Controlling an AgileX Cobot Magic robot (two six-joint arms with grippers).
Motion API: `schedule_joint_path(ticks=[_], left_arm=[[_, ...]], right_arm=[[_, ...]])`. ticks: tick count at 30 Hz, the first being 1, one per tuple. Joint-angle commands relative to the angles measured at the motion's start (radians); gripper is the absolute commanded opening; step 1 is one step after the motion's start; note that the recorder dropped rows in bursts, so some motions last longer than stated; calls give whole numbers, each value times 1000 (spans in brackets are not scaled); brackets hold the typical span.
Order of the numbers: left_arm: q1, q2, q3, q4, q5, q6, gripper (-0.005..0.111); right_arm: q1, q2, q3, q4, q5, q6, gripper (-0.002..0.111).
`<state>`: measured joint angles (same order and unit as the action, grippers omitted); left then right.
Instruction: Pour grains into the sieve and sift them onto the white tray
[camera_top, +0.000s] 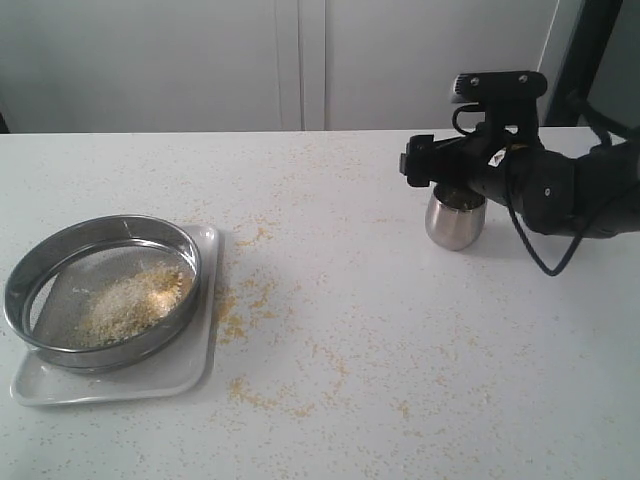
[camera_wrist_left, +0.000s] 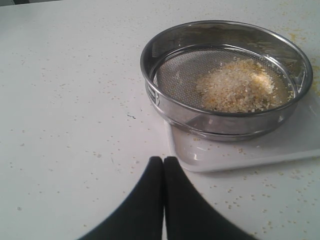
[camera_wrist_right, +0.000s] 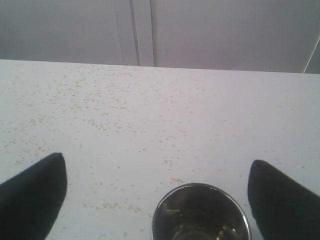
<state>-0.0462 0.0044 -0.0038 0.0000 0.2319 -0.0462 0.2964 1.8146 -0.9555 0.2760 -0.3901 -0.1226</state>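
Grains (camera_top: 130, 300) heaped in the sieve (camera_top: 120, 352) atop the white tray (camera_top: 150, 385) (sifting yet to come); right gripper (camera_wrist_right: 156, 161) gapes empty over the steel cup (camera_top: 455, 220), well apart from the sieve; left gripper (camera_wrist_left: 163, 160), closed and empty, near it.

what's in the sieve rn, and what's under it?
A pile of grains lies on the mesh inside the sieve. Under it sits the white tray. Whether any grains lie on the tray beneath the mesh is hidden.

The grains (camera_top: 130, 300) are golden-yellow and whitish, the sieve (camera_top: 110, 352) steel-grey (fine mesh), the white tray (camera_top: 150, 378) glossy.
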Motion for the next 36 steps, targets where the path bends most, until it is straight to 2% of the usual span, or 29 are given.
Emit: schedule_joint_path(ticks=[1, 15, 20, 27, 36], left_arm=[[5, -4, 4, 0, 0, 0, 0], [5, -4, 4, 0, 0, 0, 0], [5, -4, 4, 0, 0, 0, 0], [5, -4, 4, 0, 0, 0, 0], [5, -4, 4, 0, 0, 0, 0]], right_arm=[[-7, -63, 2, -11, 83, -12, 83], [-7, -240, 2, -11, 443, -12, 28], [-7, -280, 2, -11, 556, -12, 14], [-7, -316, 2, -11, 710, -12, 0], [-7, -356, 0, -11, 983, -12, 0]])
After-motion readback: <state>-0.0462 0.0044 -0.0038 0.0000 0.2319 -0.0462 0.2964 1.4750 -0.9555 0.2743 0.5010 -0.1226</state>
